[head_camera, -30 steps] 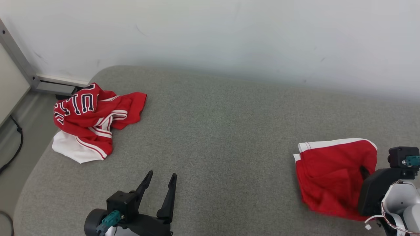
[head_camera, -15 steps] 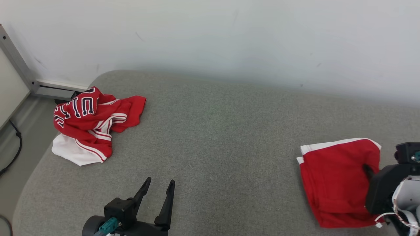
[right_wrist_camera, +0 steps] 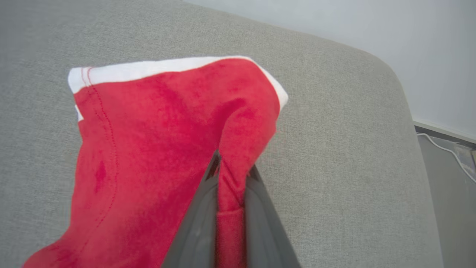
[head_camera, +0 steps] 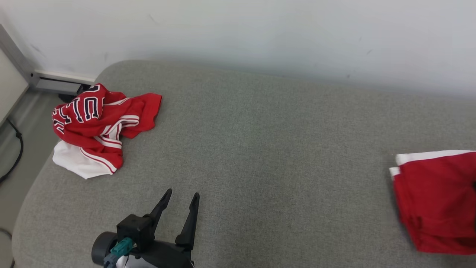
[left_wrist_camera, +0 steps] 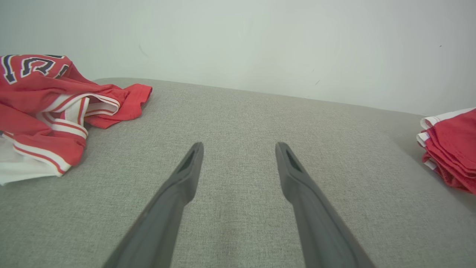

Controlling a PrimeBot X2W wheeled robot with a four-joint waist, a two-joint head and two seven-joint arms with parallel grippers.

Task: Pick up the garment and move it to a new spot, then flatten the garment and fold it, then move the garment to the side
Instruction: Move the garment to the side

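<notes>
The cushion (head_camera: 260, 149) is covered in grey woven cloth, matt and slightly rough in its weave. The garment (head_camera: 438, 201), at the cushion's right edge, is made of soft red cloth with a faint nap, stitched seams and a white band. The jersey (head_camera: 96, 123), at the far left corner, is of smoother red and white cloth. The left pincer (head_camera: 182, 192) and right pincer (right_wrist_camera: 234, 163) are seen as matt dark plastic. The wall (head_camera: 260, 33) is painted matt and scuffed.

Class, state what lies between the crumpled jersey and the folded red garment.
Nothing: the grey surface is bare between the crumpled jersey and the folded red garment, as the head view shows. The left gripper sits nearer the robot.
</notes>
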